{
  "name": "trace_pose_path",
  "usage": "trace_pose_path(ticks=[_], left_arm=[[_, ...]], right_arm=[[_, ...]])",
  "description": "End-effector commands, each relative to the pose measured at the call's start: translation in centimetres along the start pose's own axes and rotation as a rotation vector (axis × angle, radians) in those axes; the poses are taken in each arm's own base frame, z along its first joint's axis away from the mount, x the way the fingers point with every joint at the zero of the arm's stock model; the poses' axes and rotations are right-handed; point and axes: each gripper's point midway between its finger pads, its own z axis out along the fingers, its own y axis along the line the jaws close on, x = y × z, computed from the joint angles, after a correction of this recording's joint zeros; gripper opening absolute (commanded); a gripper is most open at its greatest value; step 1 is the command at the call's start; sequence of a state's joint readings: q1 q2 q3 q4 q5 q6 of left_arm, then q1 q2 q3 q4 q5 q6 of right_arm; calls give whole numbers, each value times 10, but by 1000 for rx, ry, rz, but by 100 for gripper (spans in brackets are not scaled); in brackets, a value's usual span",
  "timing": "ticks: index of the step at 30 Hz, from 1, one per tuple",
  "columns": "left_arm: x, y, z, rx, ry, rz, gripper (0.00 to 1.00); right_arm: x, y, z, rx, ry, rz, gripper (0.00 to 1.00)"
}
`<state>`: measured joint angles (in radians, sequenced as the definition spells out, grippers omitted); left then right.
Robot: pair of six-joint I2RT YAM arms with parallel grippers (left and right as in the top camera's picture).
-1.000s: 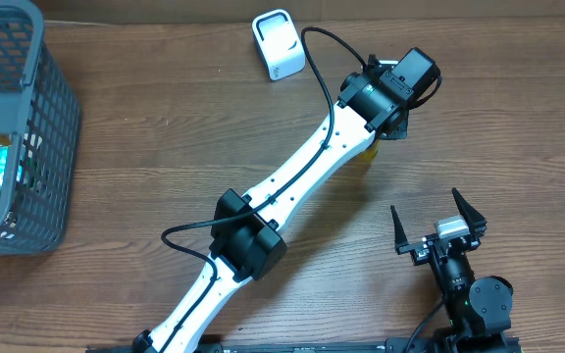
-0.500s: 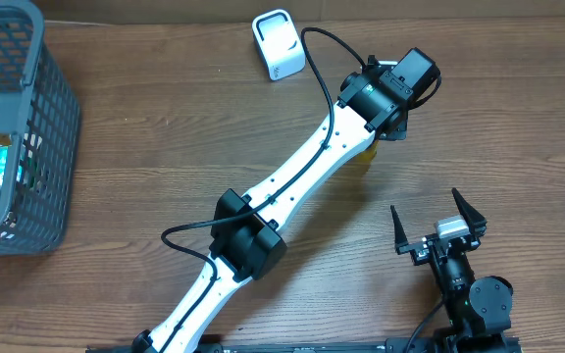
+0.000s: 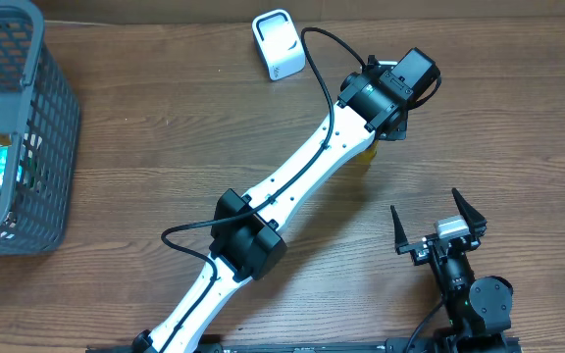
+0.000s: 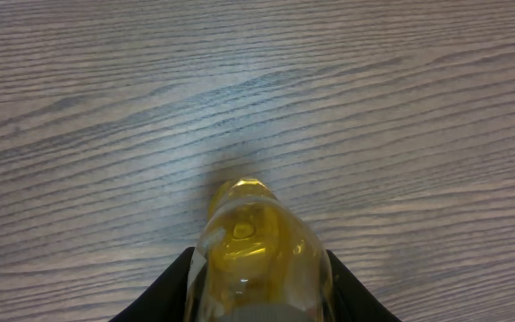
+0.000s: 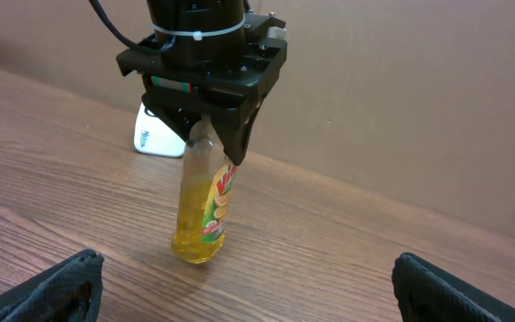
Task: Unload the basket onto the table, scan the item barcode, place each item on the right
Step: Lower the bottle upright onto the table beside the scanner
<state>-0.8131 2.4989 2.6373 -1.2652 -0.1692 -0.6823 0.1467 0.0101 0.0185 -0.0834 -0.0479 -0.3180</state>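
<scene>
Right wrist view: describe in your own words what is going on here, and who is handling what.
The left fingers are closed around the top of a yellow bottle, holding it upright on or just above the wooden table. The white scanner stands further back on the table, apart from the bottle, so nothing is being scanned yet. The right fingers stand wide open near the front edge, holding nothing. A grey basket with other items sits at the far left.
</scene>
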Motion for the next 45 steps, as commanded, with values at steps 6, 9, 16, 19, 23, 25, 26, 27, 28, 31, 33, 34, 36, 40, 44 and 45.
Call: trace_pose_path(ticks=[6,9,16,19,23,25,26,27,28,31,33,34,36,40,44,45], left_arm=[[-4,4,-1,-33,-30,-17,20],[-1,0,-1,-27,-27,-11,17],[5,-3,4,-29,-18,-16,16],[10,-1,10,-40,-5,-35,16],[16,0,23,-46,7,-32,17],[18,1,27,-50,12,-31,18],[19,1,28,-52,15,-30,20],[21,2,30,-56,19,-29,22],[21,2,30,-57,22,-28,24],[24,3,31,-59,29,-26,32],[24,2,31,-55,32,-25,35],[25,1,32,-49,37,-25,40],[26,0,32,-44,42,-25,63],[27,0,31,-45,47,-23,90],[25,0,29,-43,39,-17,100],[21,-1,27,-40,29,-7,100]], right_arm=[[3,1,0,-2,1,4,100],[3,1,0,-2,0,4,100],[3,1,0,-2,0,4,100],[3,1,0,-2,0,4,100],[3,1,0,-2,0,4,100],[3,1,0,-2,0,4,100],[3,1,0,-2,0,4,100],[3,1,0,-2,0,4,100],[3,1,0,-2,0,4,100],[3,1,0,-2,0,4,100],[3,1,0,-2,0,4,100],[3,1,0,-2,0,4,100],[3,1,0,-2,0,4,100],[3,1,0,-2,0,4,100],[3,1,0,-2,0,4,100],[3,1,0,-2,0,4,100]])
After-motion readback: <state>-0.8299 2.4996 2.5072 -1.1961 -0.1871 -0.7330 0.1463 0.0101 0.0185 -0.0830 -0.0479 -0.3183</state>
